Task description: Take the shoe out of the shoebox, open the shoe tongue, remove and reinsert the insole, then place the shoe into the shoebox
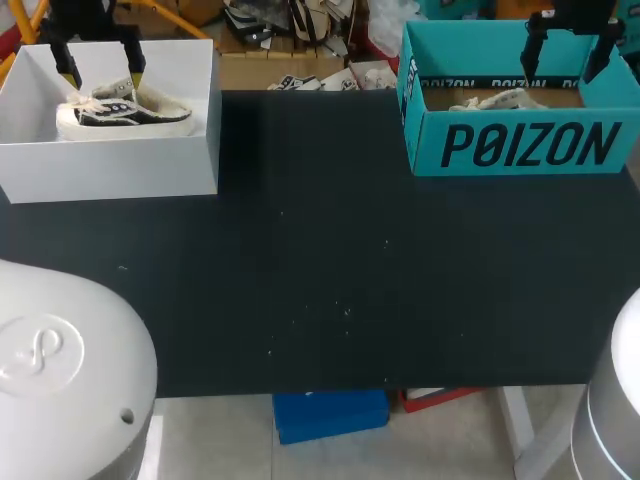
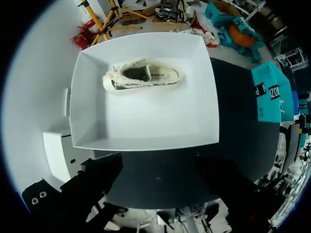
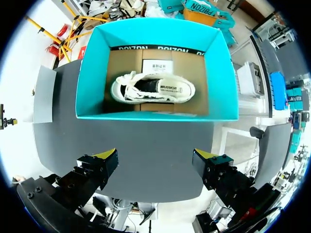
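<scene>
A white and black shoe (image 1: 125, 110) sits upright in the white shoebox (image 1: 110, 170) at the table's far left. My left gripper (image 1: 100, 68) hangs open above it, touching nothing. In the left wrist view the shoe (image 2: 141, 76) lies along the far wall of the white shoebox (image 2: 146, 126), well ahead of my left gripper (image 2: 163, 177). A second, cream shoe (image 1: 495, 100) rests in the teal shoebox (image 1: 520, 145) at the far right. My right gripper (image 1: 565, 50) is open above that box. The cream shoe (image 3: 153, 88) lies on brown cardboard inside the teal shoebox (image 3: 92, 73), ahead of my right gripper (image 3: 155, 155).
The dark table (image 1: 320, 280) stretches bare between the two boxes and toward the front edge. A white card (image 3: 157, 66) lies on the cardboard behind the shoe in the teal box.
</scene>
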